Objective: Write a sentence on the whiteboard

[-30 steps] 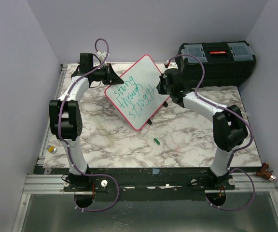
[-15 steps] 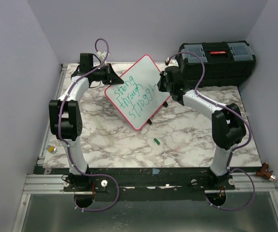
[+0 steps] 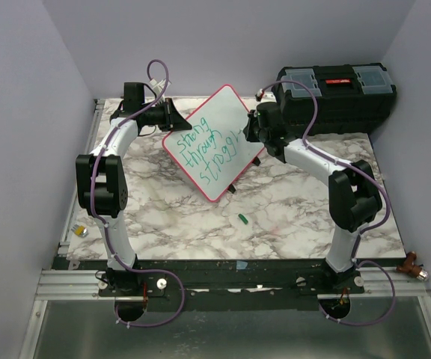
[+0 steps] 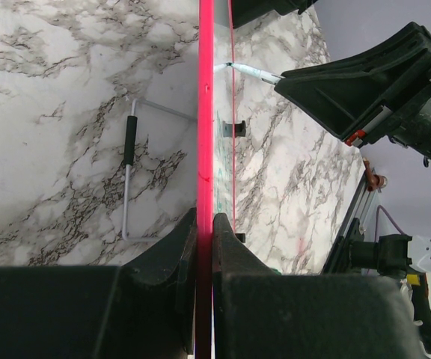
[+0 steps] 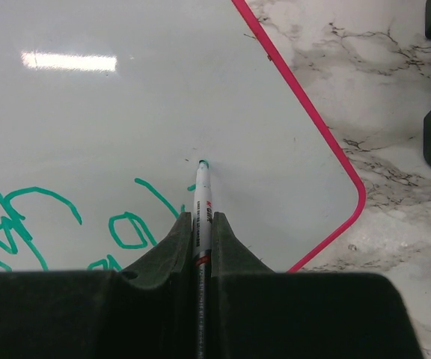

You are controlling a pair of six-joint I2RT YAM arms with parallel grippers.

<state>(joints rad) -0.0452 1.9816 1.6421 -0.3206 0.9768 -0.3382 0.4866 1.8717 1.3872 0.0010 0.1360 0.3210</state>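
The whiteboard [image 3: 212, 142], white with a pink-red frame, stands tilted on its stand in the middle of the table. My left gripper [image 3: 172, 118] is shut on its upper left edge; the left wrist view shows the red frame [image 4: 205, 149] edge-on between the jaws. The sentence [image 3: 209, 152], in green, fills three lines. My right gripper [image 3: 250, 133] is shut on a green marker [image 5: 202, 198], whose tip touches the board [image 5: 126, 112] just right of the last green letters [image 5: 129, 228].
A black toolbox [image 3: 337, 96] stands at the back right, close behind the right arm. A green marker cap [image 3: 242, 218] lies on the marble table [image 3: 275, 213] in front of the board. A small object [image 3: 81, 231] sits at the left edge.
The right arm has shifted slightly. The board and left arm hold still.
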